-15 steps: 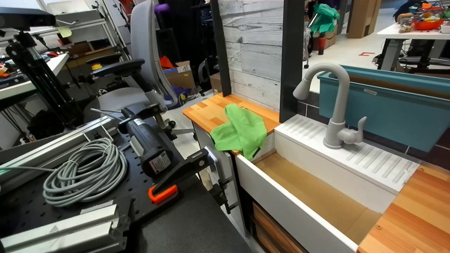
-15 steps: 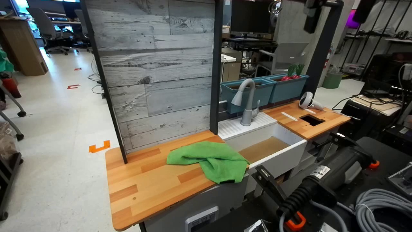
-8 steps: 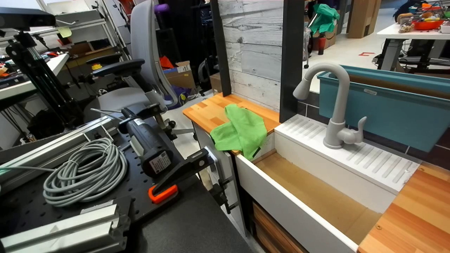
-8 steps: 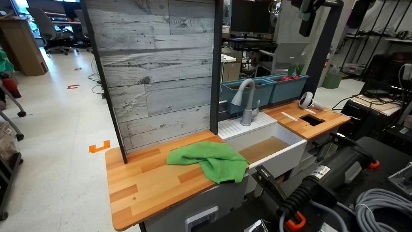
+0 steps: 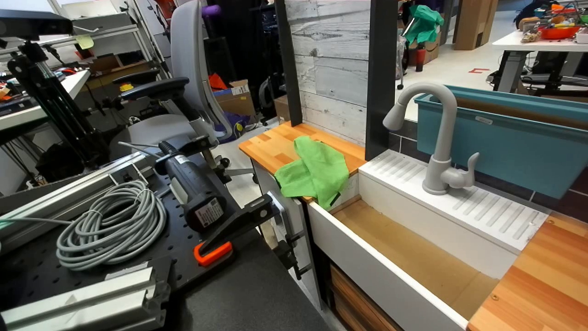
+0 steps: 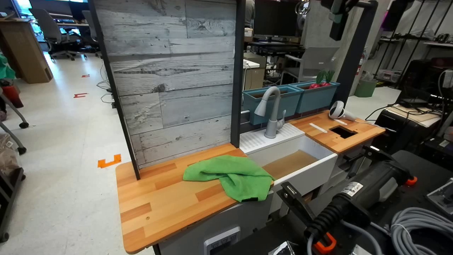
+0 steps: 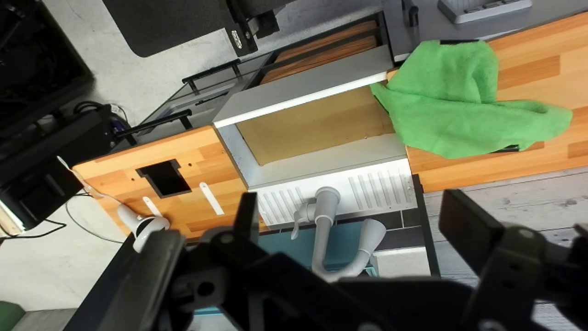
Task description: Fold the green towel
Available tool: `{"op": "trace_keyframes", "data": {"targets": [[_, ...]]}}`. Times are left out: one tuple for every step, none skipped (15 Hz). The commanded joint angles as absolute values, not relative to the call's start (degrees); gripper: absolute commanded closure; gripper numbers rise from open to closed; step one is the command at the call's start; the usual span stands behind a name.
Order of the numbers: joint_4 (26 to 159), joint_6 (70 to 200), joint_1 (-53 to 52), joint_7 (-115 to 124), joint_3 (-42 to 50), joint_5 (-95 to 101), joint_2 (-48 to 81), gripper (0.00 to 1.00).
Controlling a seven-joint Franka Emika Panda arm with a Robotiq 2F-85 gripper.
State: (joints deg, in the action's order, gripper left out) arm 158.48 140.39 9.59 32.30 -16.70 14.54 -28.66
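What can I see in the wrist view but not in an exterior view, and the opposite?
Of the wrist view and the first exterior view, only the wrist view shows the open gripper and the dark cutout in the worktop.
Only the exterior view shows the coiled gray cable and the office chair.
Both show the green towel, with a corner over the sink, and the faucet.

- In an exterior view my fingers [image 6: 338, 31] hang at the top edge, partly cut off.
- I see the green towel [image 6: 230, 171] rumpled on the wooden bench [image 6: 159, 209], one end lapping over its front edge, a corner reaching the sink [image 6: 308, 177].
- A gray faucet [image 6: 274, 109] stands upright at the sink's back, before two teal planters [image 6: 316, 101].
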Motion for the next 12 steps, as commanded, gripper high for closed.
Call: {"op": "trace_keyframes", "data": {"targets": [[158.41, 140.1, 8.74, 32.63, -15.78, 15.09, -28.63, 0.0], [158.42, 140.1, 8.74, 32.63, -15.79, 15.09, -28.64, 0.0], [158.43, 140.1, 8.74, 32.63, -15.79, 15.09, -28.64, 0.0], [158.44, 140.1, 8.74, 32.63, -15.79, 15.08, -28.64, 0.0], [157.35, 139.67, 9.26, 33.36, -16.18, 15.3, -27.18, 0.0], [156.2, 139.34, 9.89, 34.62, -16.78, 15.6, -25.52, 0.0], [154.56, 139.73, 10.23, 35.79, -17.37, 15.88, -22.99, 0.0], [152.87, 140.04, 10.1, 36.68, -17.69, 15.88, -20.4, 0.0], [150.86, 140.76, 10.05, 37.95, -18.38, 16.56, -17.27, 0.0], [148.85, 141.03, 9.66, 38.65, -18.57, 16.86, -14.41, 0.0], [146.39, 141.51, 9.41, 40.06, -19.08, 17.73, -10.99, 0.0], [144.09, 141.66, 8.9, 41.29, -19.15, 18.7, -7.9, 0.0]]}}
